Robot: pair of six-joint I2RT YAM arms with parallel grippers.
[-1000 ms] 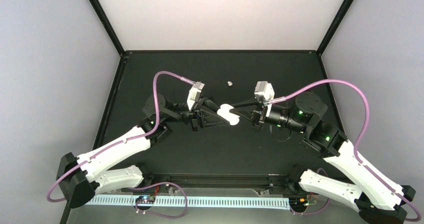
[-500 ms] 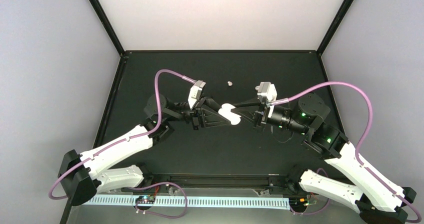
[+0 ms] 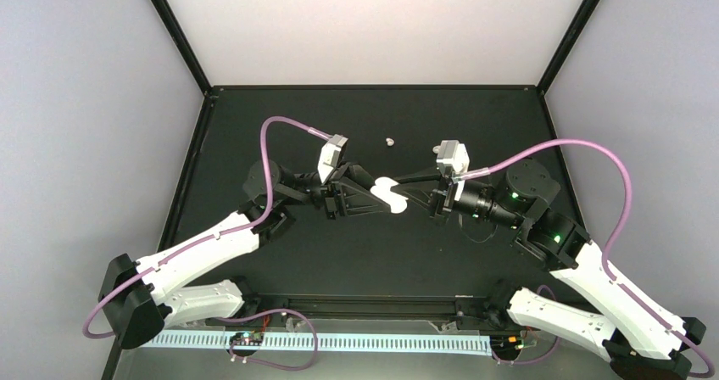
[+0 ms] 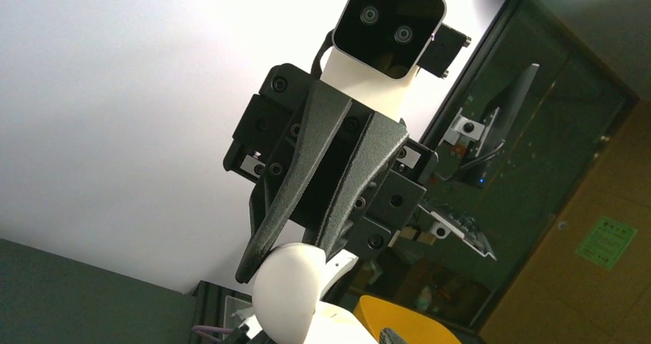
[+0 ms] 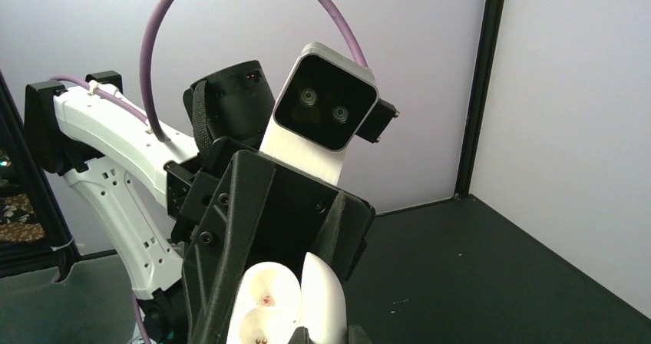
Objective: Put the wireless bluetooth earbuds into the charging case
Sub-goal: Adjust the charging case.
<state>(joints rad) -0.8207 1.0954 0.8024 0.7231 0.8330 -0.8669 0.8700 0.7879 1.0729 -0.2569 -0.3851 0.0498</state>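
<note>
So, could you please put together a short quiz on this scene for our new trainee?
1. True or false: the charging case lies flat on the table, far from both arms.
2. Where is the loose white earbud? A) inside the case B) on the table beyond the grippers C) at the table's near edge
3. In the right wrist view, is the case open or closed?
Key: 1. False: it sits between the left gripper and the right gripper. 2. B. 3. Open, its inside showing.
</note>
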